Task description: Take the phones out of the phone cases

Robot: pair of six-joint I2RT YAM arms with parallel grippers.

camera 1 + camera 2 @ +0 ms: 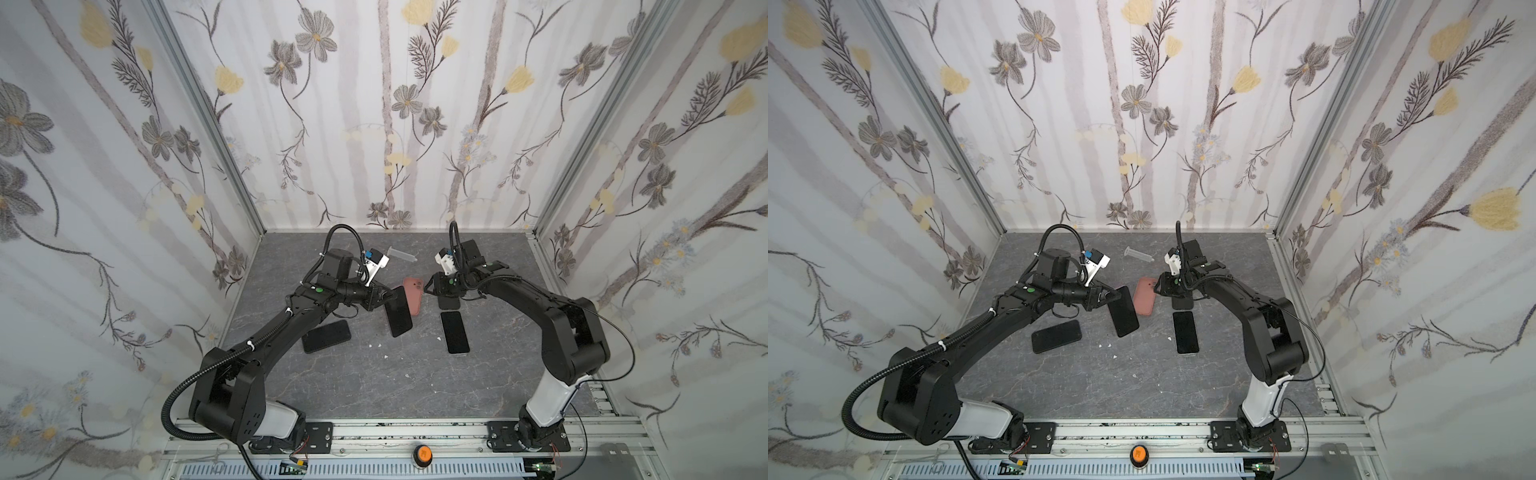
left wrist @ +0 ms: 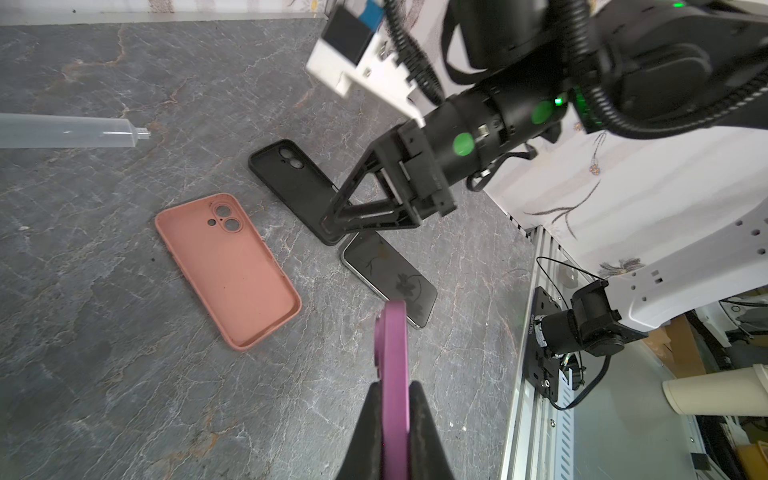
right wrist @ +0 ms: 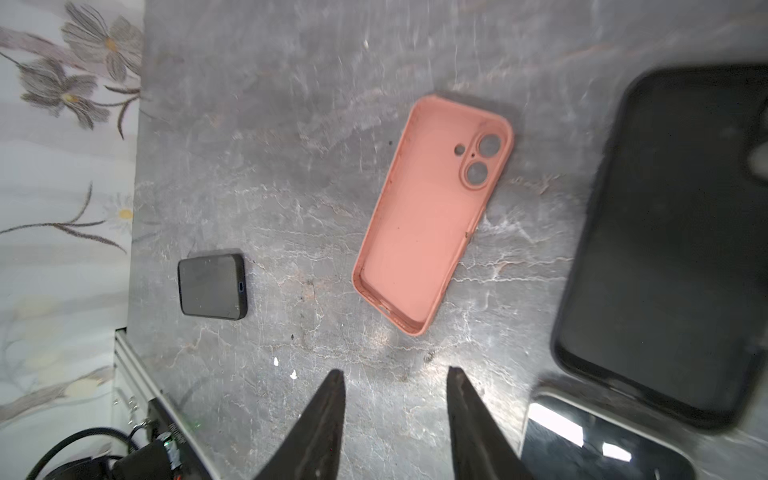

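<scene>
The left gripper point(image 2: 394, 386) is closed firmly on one end of the phone point(image 2: 392, 340) and holds it on edge, apparently clear of the table point(image 2: 104, 374). This is probably to fit it into the pink phone case point(image 2: 228, 270), which lies empty and hollow side up just beside it. The right gripper point(image 3: 395, 374) hovers near the case, its jaws partly apart with nothing between them. In both top views the phone shows only its dark screen. The left wrist view shows its purple side, and the right wrist view shows the bare inside of the case.
</scene>
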